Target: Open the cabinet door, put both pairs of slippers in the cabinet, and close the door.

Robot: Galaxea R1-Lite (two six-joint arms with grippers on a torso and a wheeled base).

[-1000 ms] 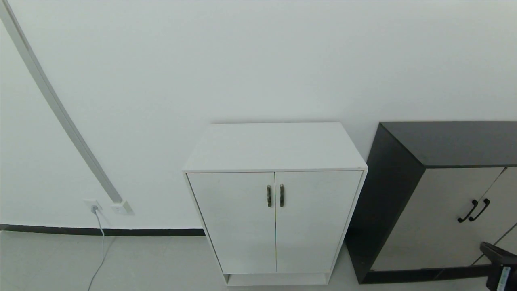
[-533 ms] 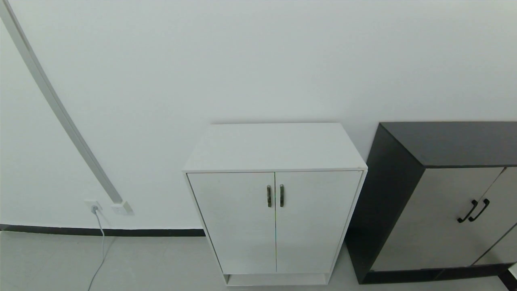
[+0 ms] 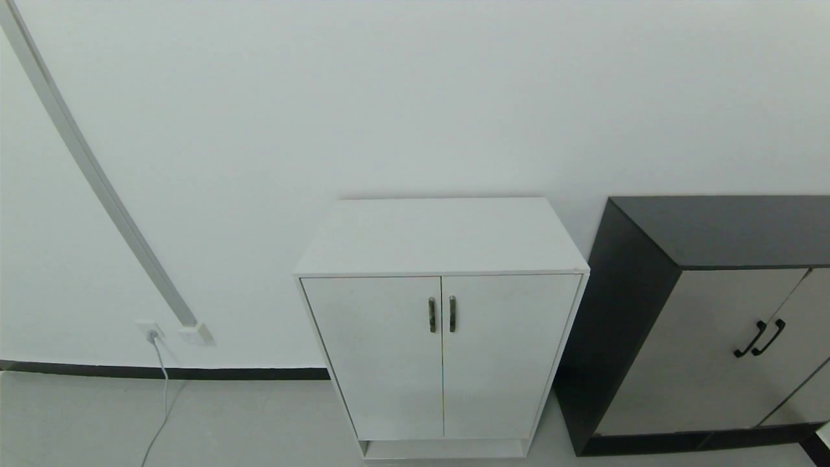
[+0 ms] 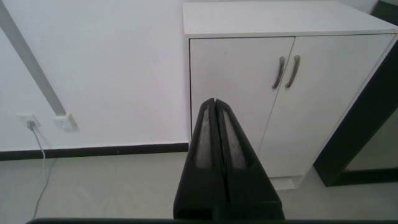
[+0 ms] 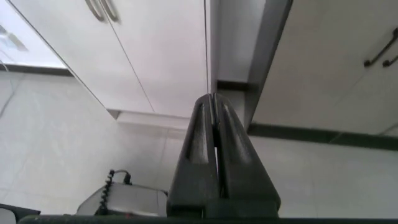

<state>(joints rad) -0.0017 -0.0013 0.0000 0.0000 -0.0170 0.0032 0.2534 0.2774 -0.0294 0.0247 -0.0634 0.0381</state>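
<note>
Cabinet point(image 3: 376, 357) ahead of both jaws, apart

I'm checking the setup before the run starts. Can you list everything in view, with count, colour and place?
white cabinet: one, white, against the wall at centre, both doors shut
door handles: two, dark, upright, side by side where the doors meet
black cabinet: one, black with grey doors, close on the white cabinet's right
curved handles: two, black, on the grey doors
wall trunking: one, grey, slanting down the wall on the left
wall sockets: two, white, at the trunking's foot
cable: one, pale, from a socket to the floor
skirting: one, black, along the wall's base
left hand: one, black, shut, facing the white cabinet
right hand: one, black, shut, low before both cabinets
</note>
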